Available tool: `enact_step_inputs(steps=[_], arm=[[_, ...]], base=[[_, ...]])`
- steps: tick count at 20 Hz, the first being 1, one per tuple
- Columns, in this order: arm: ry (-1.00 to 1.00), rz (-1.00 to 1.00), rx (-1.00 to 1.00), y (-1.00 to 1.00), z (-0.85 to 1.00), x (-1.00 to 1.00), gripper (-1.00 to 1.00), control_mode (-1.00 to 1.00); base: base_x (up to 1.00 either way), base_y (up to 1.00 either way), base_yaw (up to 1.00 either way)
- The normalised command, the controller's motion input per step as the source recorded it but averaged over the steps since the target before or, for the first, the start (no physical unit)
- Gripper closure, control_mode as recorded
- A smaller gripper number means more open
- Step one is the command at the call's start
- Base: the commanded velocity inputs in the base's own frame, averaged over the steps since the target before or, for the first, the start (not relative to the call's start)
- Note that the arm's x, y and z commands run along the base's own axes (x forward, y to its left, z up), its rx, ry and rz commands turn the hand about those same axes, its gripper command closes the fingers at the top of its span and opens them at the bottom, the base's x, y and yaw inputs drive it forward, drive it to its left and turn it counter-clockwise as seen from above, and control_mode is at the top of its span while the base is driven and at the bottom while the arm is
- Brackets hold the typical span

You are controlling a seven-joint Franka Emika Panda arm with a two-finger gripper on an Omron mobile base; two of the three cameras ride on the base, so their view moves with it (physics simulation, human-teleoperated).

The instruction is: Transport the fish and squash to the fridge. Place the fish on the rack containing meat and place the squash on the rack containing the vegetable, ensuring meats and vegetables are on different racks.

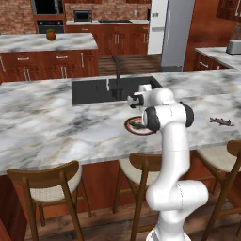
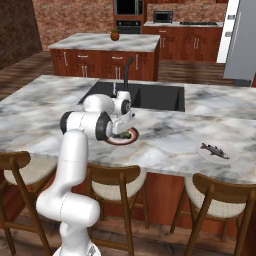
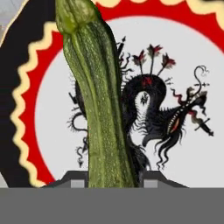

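Now jaws (image 3: 112, 179) straddle squash (image 3: 98, 100) on dragon plate (image 3: 183, 65).

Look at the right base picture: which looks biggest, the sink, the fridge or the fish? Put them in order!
Largest to smallest as they look there:
1. The sink
2. The fridge, though the picture's edge cuts it off and it stands farther away, so it is really bigger
3. The fish
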Motion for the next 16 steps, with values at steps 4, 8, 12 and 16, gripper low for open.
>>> enact_step_inputs(steps=[4, 8, 12, 16], arm=[[0.0, 0.0, 0.0, 0.0, 0.0, -0.6, 1.0, -1.0], [0.0, 0.01, 0.0, 0.0, -0.19, -0.24, 1.0, -1.0], [0.01, 0.08, 0.0, 0.0, -0.73, -0.33, 1.0, -1.0], [-0.12, 0.03, 0.0, 0.0, -0.12, -0.45, 1.0, -1.0]], base=[[0.0, 0.0, 0.0], [0.0, 0.0, 0.0], [0.0, 0.0, 0.0], [0.0, 0.0, 0.0]])
